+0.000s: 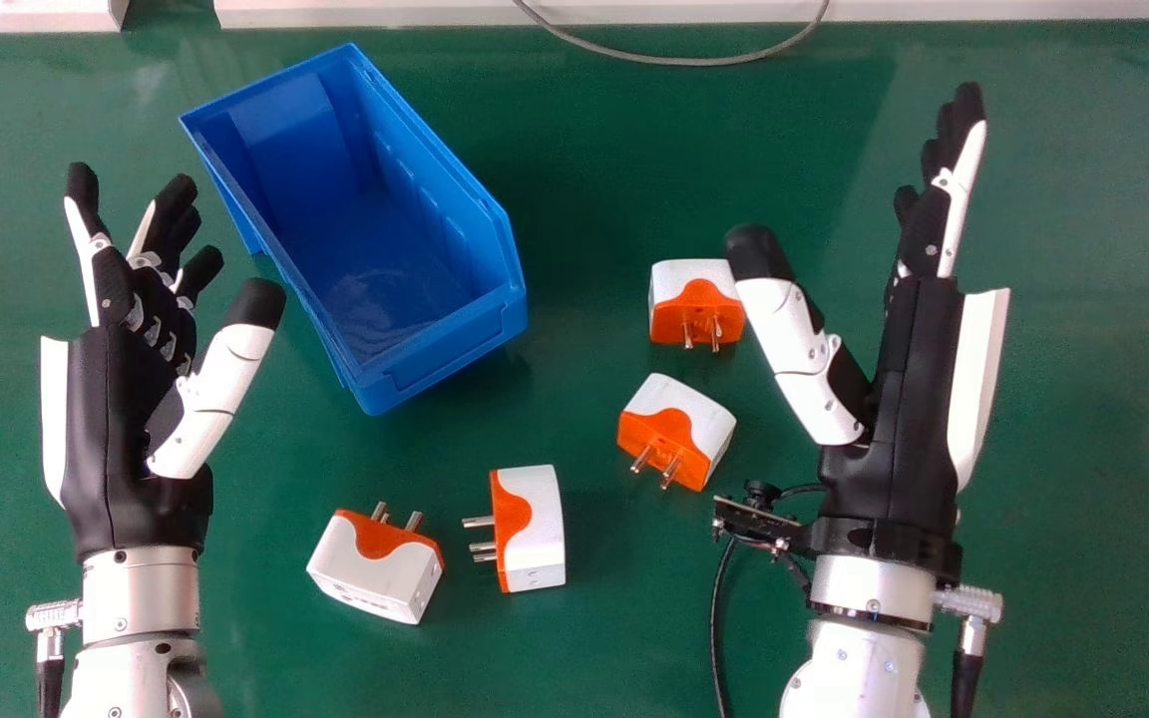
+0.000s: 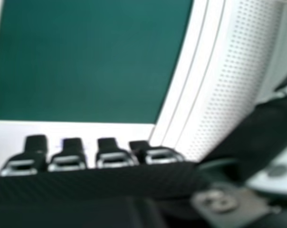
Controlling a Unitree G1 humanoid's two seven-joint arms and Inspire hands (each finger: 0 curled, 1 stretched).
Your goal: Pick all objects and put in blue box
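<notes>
Green tabletop (image 1: 624,618), four pronged adapters (image 1: 538,529), orange and white, left hand (image 1: 116,429), right hand (image 1: 909,399), both spread.

Blue box (image 1: 445,349) beside four plugs.

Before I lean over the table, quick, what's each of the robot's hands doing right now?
Left hand: open, holding nothing.
Right hand: open, holding nothing, its thumb beside a white and orange plug adapter.
</notes>
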